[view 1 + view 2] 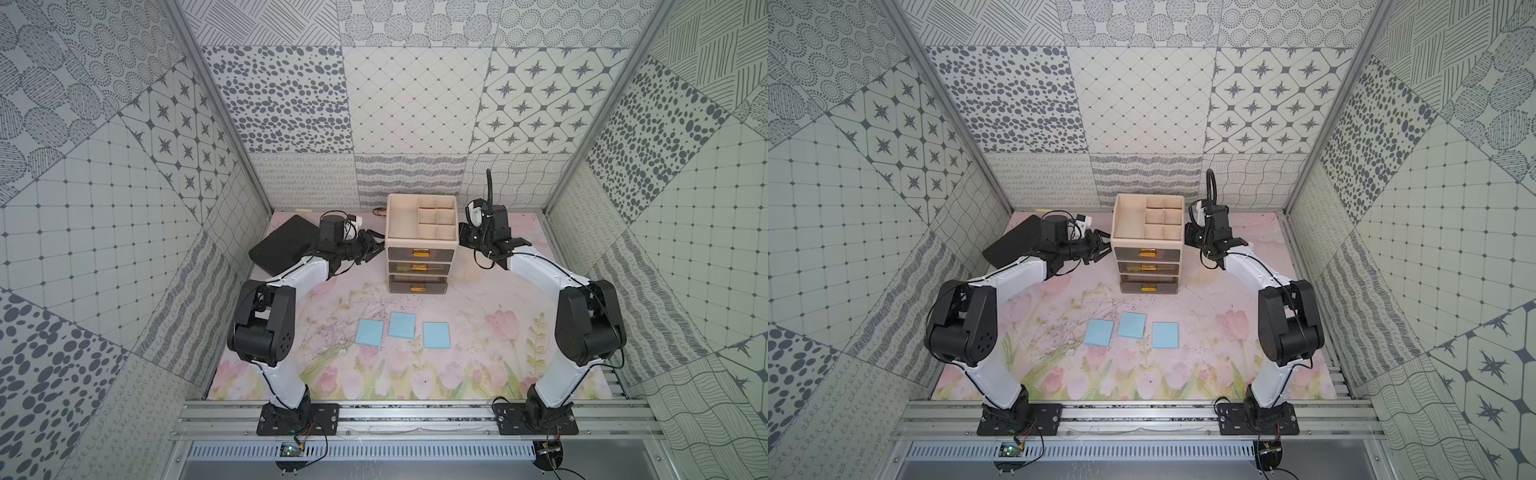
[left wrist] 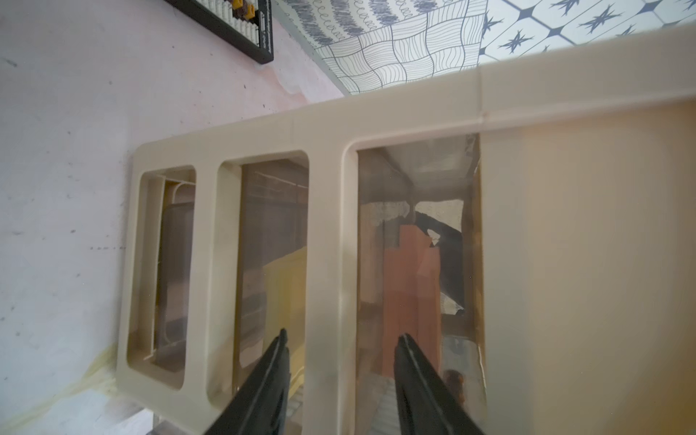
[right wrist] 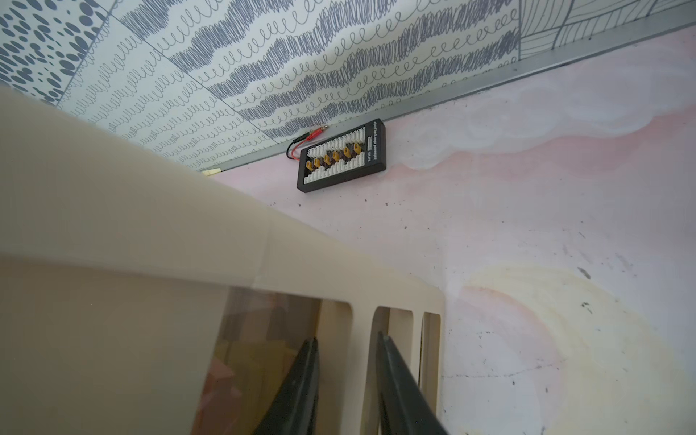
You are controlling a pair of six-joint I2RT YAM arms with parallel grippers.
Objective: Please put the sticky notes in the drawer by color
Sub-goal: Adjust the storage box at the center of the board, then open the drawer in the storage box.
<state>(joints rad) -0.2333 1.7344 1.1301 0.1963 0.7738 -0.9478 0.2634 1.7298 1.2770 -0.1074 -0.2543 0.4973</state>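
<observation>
The cream drawer cabinet stands at the back middle of the flowery tabletop, and its top tray with little boxes faces up. Three blue sticky notes lie flat in a row on the tabletop in front of it, well apart from it and not touching each other. The left gripper is just beside the cabinet's left wall and points at it. Its jaws are about half open and hold nothing. Through the see-through side, the left wrist view shows pink sticky notes in the top drawer and yellow sticky notes in the middle drawer. The right gripper is just beside the cabinet's right wall. Its jaws are open only a little, and nothing is between them. I cannot tell if either gripper touches the wall. A flat black case lies behind the left arm. A small black board with yellow plugs lies by the back wall.
</observation>
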